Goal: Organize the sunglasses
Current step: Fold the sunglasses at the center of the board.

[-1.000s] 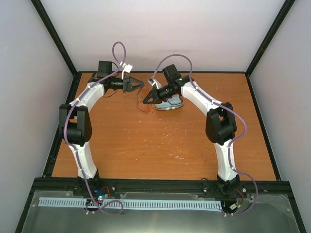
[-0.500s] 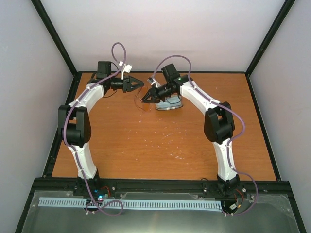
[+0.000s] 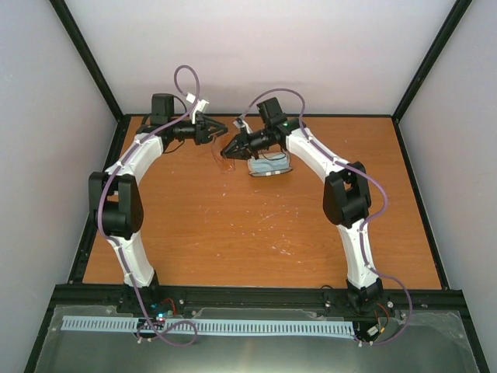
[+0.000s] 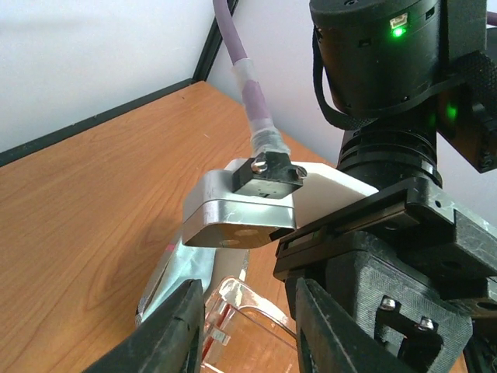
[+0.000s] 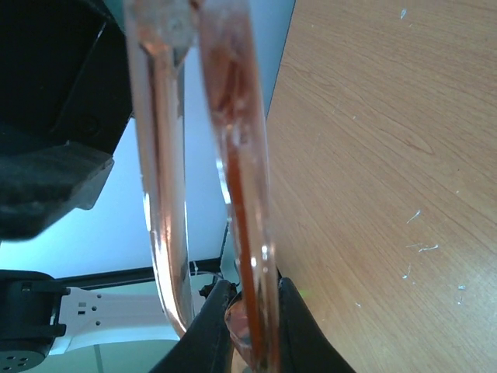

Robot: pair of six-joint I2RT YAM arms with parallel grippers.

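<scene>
My right jaws pinch the sunglasses point(image 5: 248, 233) by their glossy, translucent orange-pink rim, near the scuffed wooden bench's point(image 3: 233, 225) far edge. My left jaws narrowly flank the clear curved frame; whether they grip it, I cannot tell.

Robotics lab cell: pale wall panels point(image 3: 264, 47) in a black metal frame point(image 3: 92, 66) enclose an orange-brown wooden worktop point(image 3: 233, 225), white jointed robot arms point(image 3: 130, 252) bolted at its edge.

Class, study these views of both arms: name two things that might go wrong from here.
1. The right pincer pinches the orange-pink translucent sunglasses by one thin edge; they might twist or slip out.
2. The open left pincer sits very near the right one; closing in could knock them together or strain the frame.
</scene>
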